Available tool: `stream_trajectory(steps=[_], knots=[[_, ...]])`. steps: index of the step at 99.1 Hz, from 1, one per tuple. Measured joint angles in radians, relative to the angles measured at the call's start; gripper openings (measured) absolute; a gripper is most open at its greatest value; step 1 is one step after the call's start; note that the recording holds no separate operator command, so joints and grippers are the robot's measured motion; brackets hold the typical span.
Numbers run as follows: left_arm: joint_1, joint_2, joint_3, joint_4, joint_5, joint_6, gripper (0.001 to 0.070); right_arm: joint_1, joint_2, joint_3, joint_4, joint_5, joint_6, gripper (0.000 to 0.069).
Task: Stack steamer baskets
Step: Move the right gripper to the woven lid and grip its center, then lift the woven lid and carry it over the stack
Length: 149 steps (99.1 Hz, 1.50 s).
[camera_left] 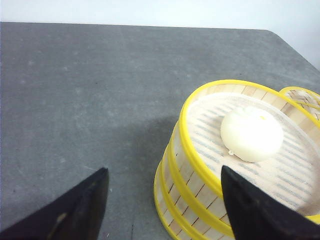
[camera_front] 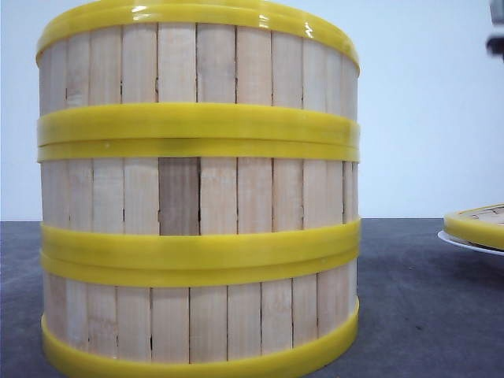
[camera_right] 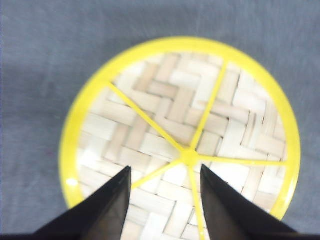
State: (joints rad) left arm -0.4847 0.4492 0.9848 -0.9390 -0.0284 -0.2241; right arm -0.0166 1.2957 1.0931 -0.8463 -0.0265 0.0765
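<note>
Baskets (camera_front: 197, 189) stand stacked three high on the table (camera_front: 409, 307), near the camera. Left fingers (camera_left: 255, 210) are spread apart over the stack's rim, empty; a white bun (camera_left: 251, 134) lies in the top basket. Right fingers (camera_right: 107, 210) are apart, empty, above the woven lid (camera_right: 180, 135), which sits on a white plate (camera_front: 465, 242).

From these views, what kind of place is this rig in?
Likely a lab or test bench, not a working kitchen: a bare grey table against a plain pale wall, with only staged props, namely three stacked steamer baskets, a white bun in the top one, and a woven lid.
</note>
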Motion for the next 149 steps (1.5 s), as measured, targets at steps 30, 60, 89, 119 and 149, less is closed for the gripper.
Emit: stream_trajectory(steps=[30,60,89,119,149], knots=[[0.000,0.000,0.000,0.000,0.000,0.000,0.0431,-0.032,0.067,-0.037,0.062,0.000,0.026,0.0265],[0.000,0.000,0.000,0.000,0.000,0.000,0.0431,-0.038,0.140,-0.037,0.077,0.000,0.033,0.0265],[0.000,0.000,0.000,-0.006,0.000,0.006,0.0431,-0.040,0.156,-0.036,0.085,0.006,0.037,0.0191],[0.000,0.000,0.000,-0.008,0.000,0.008,0.0431,-0.042,0.159,-0.035,0.092,0.005,0.037,0.0061],[0.000,0.000,0.000,-0.016,0.000,0.008,0.0431,-0.042,0.159,-0.033,0.089,0.001,0.038,0.0057]])
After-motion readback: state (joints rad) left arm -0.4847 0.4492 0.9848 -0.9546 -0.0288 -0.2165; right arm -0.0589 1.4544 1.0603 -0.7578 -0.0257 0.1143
